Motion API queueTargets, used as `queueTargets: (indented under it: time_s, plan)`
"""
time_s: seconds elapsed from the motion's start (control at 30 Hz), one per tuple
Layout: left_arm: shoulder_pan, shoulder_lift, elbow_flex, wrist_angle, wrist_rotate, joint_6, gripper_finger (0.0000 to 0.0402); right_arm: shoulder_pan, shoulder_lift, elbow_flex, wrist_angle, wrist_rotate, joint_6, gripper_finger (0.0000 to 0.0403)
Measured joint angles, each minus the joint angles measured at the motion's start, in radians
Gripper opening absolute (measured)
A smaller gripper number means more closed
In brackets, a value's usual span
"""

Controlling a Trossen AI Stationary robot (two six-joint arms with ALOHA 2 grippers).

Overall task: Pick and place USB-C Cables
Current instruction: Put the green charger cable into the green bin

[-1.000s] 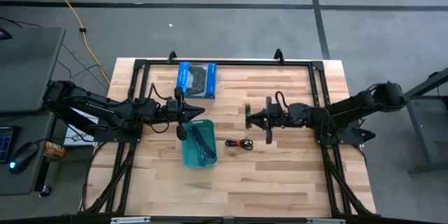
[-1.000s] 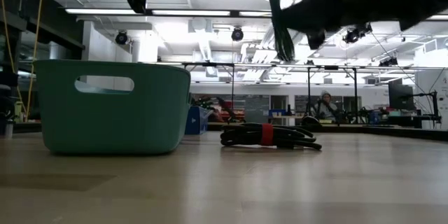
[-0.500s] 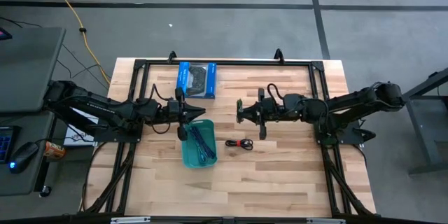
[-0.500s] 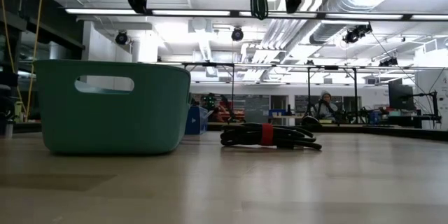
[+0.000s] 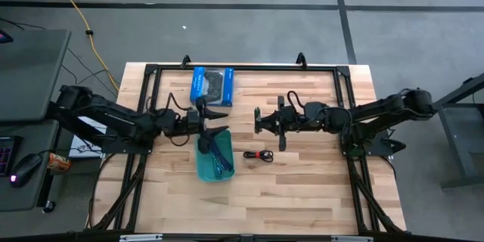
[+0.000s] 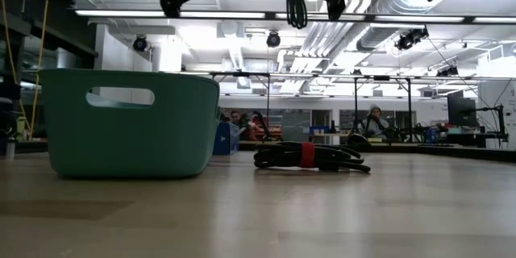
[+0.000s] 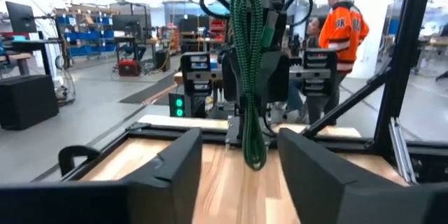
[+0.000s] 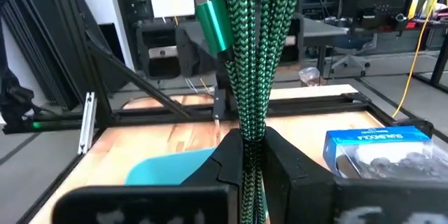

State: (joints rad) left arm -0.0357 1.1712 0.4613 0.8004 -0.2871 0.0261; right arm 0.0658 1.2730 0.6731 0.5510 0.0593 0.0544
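A green USB-C cable bundle [image 7: 247, 56] hangs upright over the middle of the table with my right gripper [image 5: 259, 119] shut on it. A black cable with a red tie [image 5: 259, 154] lies flat on the wood below and a little nearer. Blue cables [image 5: 215, 153] lie inside the teal bin [image 5: 203, 168]. My left gripper [image 5: 214, 125] stands open and level above the bin's far rim with nothing between its fingers. It faces the green bundle. My right gripper pinches the green bundle's middle [image 8: 250, 122] between its two fingers. The fingers come level from the table's right side and lie across the bundle. The bundle stands upright, its ends above and below the fingers, with its lower loop [image 6: 297, 8] clear of the table.
A blue box picturing a game controller [image 5: 212, 85] lies at the far edge behind the bin. A black frame [image 5: 249, 66] runs around the tabletop. Bare wood lies to the right of and nearer than the black cable. People stand in the room beyond.
My right gripper has risen and gone toward the table's left with the green bundle, which stays upright and now hangs higher over the table. My left gripper has opened above the bin's far rim.
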Motion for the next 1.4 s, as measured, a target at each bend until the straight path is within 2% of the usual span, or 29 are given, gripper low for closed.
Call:
queueTargets:
  time_s: [0.1,0.23,0.43,0.6,0.93,1.17,1.27,1.4]
  plan:
    - [0.0,0.07,0.027,0.055,0.015,-0.001,0.0197,0.0,0.038,0.0,0.059,-0.013,0.021,0.0012]
    - [-0.001,0.166,0.095,0.073,0.041,0.003,0.0222,0.0,0.115,0.006,0.156,-0.085,0.034,0.0012]
    - [-0.007,0.261,0.166,0.072,0.046,0.003,0.0234,0.003,0.177,0.085,0.094,-0.122,0.05,0.0012]
    - [-0.021,0.278,0.189,0.074,0.048,0.004,0.0232,0.007,0.212,0.129,0.037,-0.123,0.043,0.0012]
    - [-0.033,0.272,0.189,0.069,0.043,0.011,0.0231,0.007,0.22,0.134,0.015,-0.141,0.05,0.0012]
    - [-0.033,0.272,0.189,0.063,0.034,0.003,0.019,0.007,0.22,0.134,0.015,-0.142,0.05,0.0012]
    - [-0.032,0.272,0.189,0.057,0.009,0.003,0.0147,0.007,0.22,0.134,0.015,-0.142,0.05,0.0012]
    - [-0.032,0.272,0.188,0.057,0.005,0.003,0.0069,0.006,0.22,0.134,0.015,-0.141,0.05,0.0012]
